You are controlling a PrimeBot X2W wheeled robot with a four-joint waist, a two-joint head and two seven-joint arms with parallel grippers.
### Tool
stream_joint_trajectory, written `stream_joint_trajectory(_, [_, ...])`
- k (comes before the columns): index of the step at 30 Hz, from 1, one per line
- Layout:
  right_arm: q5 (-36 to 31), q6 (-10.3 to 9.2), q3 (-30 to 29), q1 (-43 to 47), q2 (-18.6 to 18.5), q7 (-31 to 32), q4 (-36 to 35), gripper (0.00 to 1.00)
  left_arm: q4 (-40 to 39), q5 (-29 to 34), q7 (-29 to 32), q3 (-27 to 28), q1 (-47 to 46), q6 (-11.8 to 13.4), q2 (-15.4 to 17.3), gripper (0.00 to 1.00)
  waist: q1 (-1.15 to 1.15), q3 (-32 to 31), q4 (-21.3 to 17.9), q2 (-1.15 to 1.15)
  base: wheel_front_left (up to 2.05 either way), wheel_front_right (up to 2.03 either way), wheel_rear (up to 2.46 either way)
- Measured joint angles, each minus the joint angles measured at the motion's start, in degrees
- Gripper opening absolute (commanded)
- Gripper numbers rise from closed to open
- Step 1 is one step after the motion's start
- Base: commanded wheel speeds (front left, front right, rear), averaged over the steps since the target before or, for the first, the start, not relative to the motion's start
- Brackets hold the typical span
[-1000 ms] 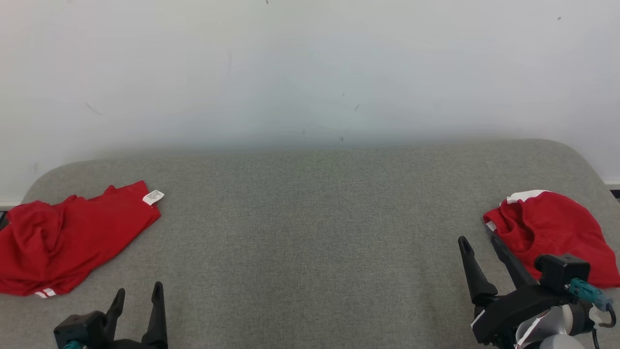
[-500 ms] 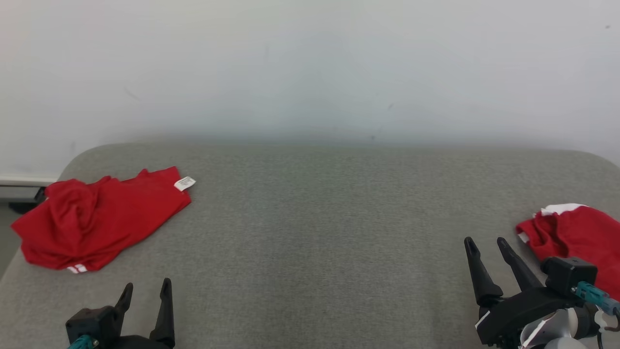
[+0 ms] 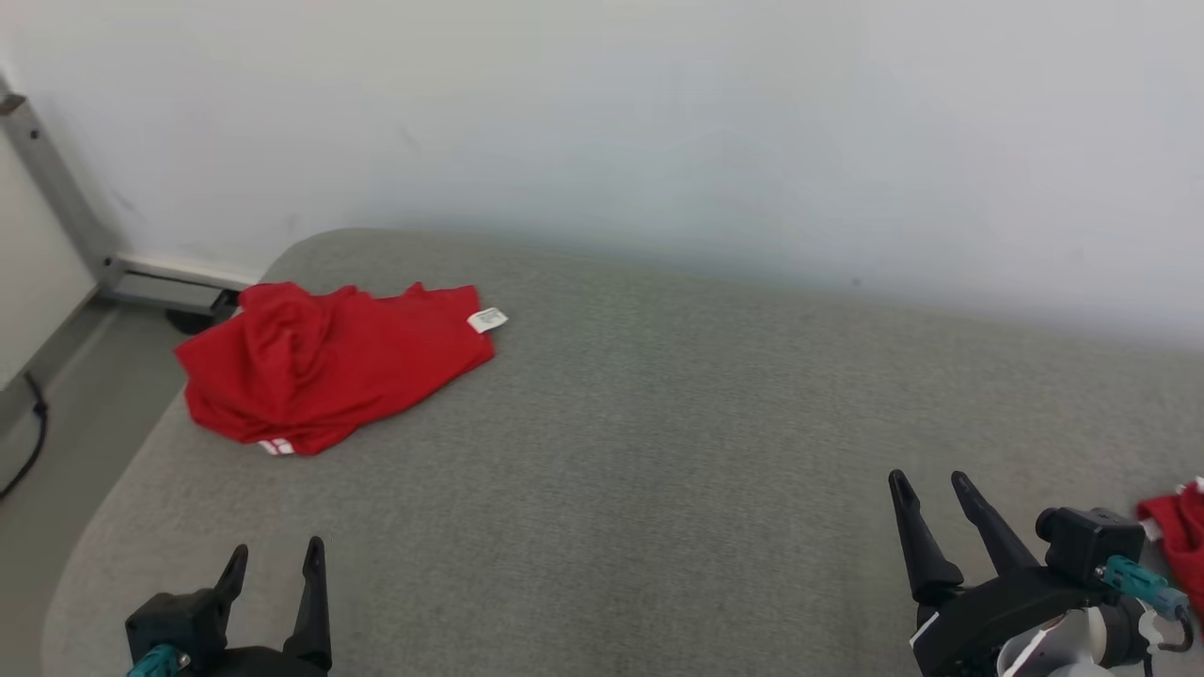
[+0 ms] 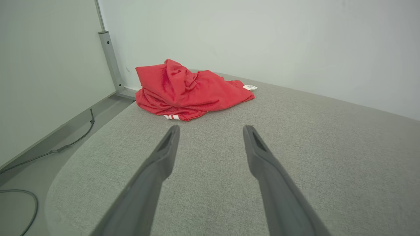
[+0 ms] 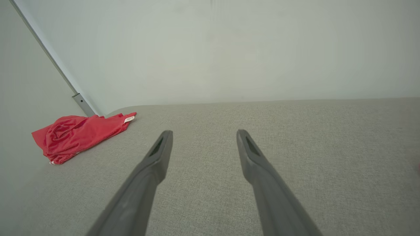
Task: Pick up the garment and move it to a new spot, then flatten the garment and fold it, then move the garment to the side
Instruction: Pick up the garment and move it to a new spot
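Head view shows the left gripper [image 3: 275, 555] nearest to us, on the near side of the red garment [image 3: 329, 376] and well apart from it. It is spread wide open and holds nothing. I think it is held like that so it can reach out and grab the garment. The right gripper [image 3: 929, 484] is far off to the garment's right, also spread wide with nothing in it. Both hang low over the grey table [image 3: 611, 423], which carries the garment near its far left corner. The garment lies in a soft bumpy heap, not flat, so it looks like no picking up has begun. A little white tag [image 3: 487, 320] sticks out at the garment's far right corner. Behind the garment, to its left, a metal post [image 3: 56, 197] stands by the wall [image 3: 658, 122]. The heap hides its own shape, so I cannot tell what kind of clothing it is. Far to the garment's right a second red cloth [image 3: 1180, 536] is cut off by the picture edge
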Motion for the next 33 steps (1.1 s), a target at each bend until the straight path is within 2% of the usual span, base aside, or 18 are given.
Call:
stream_joint_trajectory(11, [0.00, 0.00, 0.84, -0.05, 0.33, -0.15, 0.51, 1.00, -0.85, 0.94, 0.44, 0.65, -0.61, 0.07, 0.51, 1.00, 0.00, 0.21, 7.28, 0.00, 0.00, 0.00, 0.00])
stream_joint_trajectory(16, [-0.10, 0.30, 2.52, -2.29, 0.85, 0.07, 1.19, 1.00, -1.74, 0.93, 0.43, 2.16, -0.48, 0.43, 0.82, 1.00, 0.00, 0.66, 9.18, 0.00, 0.00, 0.00, 0.00])
stream_joint_trajectory(33, [-0.60, 0.56, 3.36, -3.31, 0.78, 0.36, 2.68, 1.00, -1.94, 0.80, 1.80, 3.27, 0.51, 0.49, -0.79, 1.00, 0.00, 1.87, 10.21, 0.00, 0.00, 0.00, 0.00])
